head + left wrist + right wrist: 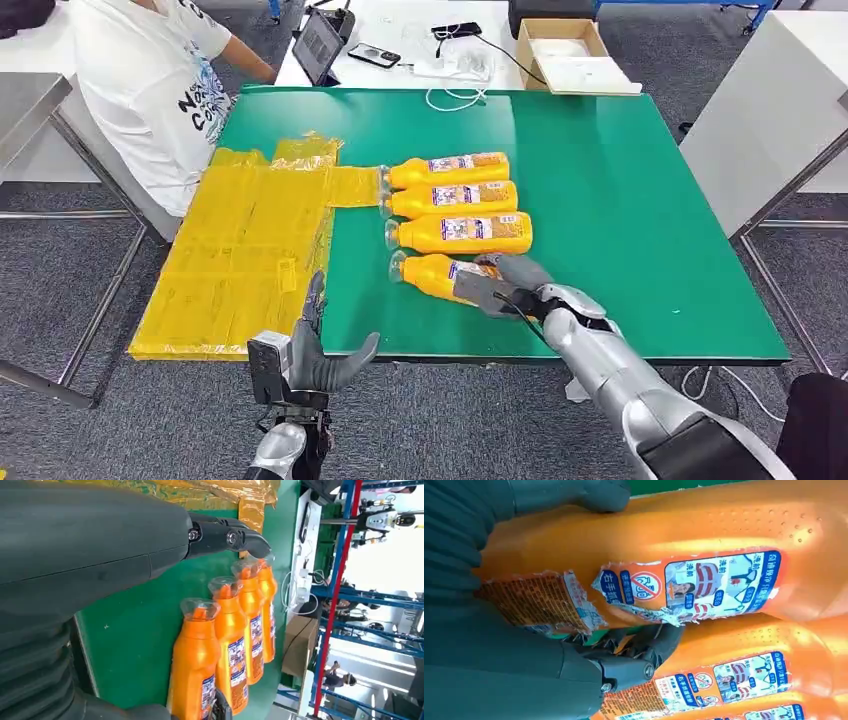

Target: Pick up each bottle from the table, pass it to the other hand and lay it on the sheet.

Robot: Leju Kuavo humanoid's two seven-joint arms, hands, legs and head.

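Several orange bottles with clear caps lie side by side on the green table point(620, 200). My right hand point(505, 283) grips the nearest bottle point(428, 273) around its labelled body, thumb along its near side and fingers point(644, 650) down its far side; its torn label point(704, 535) shows close up. I cannot tell whether the bottle has left the table. Three other bottles point(465, 233) lie just beyond it. My left hand point(315, 355) hovers open at the table's front edge, fingers point(225, 535) spread toward the bottle caps point(200, 610). The yellow sheet point(250, 250) lies to its left.
A person in a white T-shirt point(150, 80) sits at the table's far left corner. Behind the green table are a tablet point(320, 45), a phone point(373, 55), white cables point(455, 95) and a cardboard box point(565, 50). A white table point(770, 110) stands at right.
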